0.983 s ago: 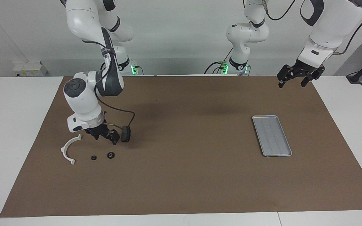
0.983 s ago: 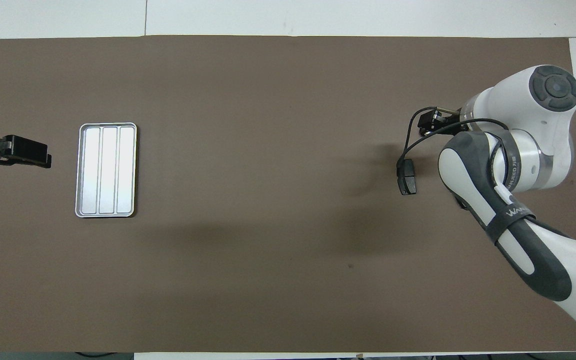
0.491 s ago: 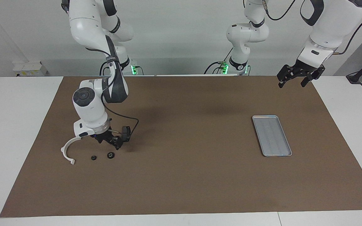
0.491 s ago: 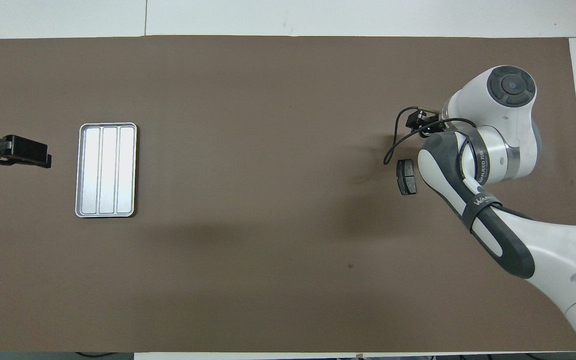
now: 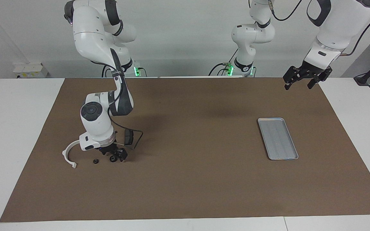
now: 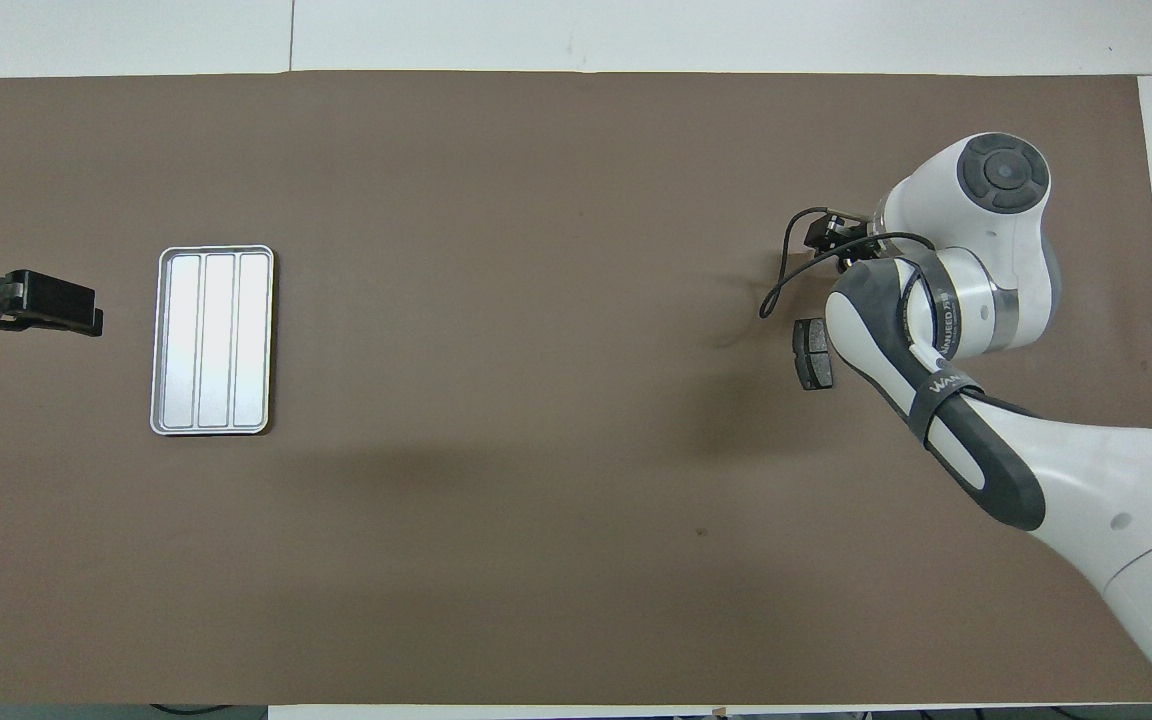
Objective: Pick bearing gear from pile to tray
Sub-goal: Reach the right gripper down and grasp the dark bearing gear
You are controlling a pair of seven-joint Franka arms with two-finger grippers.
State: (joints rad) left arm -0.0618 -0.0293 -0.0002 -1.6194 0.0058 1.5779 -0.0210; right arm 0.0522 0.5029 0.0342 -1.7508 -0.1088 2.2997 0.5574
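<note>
The pile lies at the right arm's end of the mat: a white half-ring arc (image 5: 66, 154), a small black round piece (image 5: 95, 161), a second black round piece (image 5: 111, 159) and a dark brake pad (image 5: 128, 137) (image 6: 814, 354). My right gripper (image 5: 117, 157) is open and down at the mat, right at the second round piece; whether it touches the piece I cannot tell. In the overhead view the right arm hides the round pieces and the arc. The tray (image 5: 278, 138) (image 6: 213, 340) lies bare at the left arm's end. My left gripper (image 5: 303, 80) (image 6: 36, 305) hangs open in the air, waiting.
A brown mat (image 5: 191, 179) covers the table, with white table surface around it. A black cable (image 5: 136, 138) loops from the right wrist, close to the brake pad.
The right gripper has come down and moved farther from the robots, from beside the brake pad to the black round piece. The left arm has not moved.
</note>
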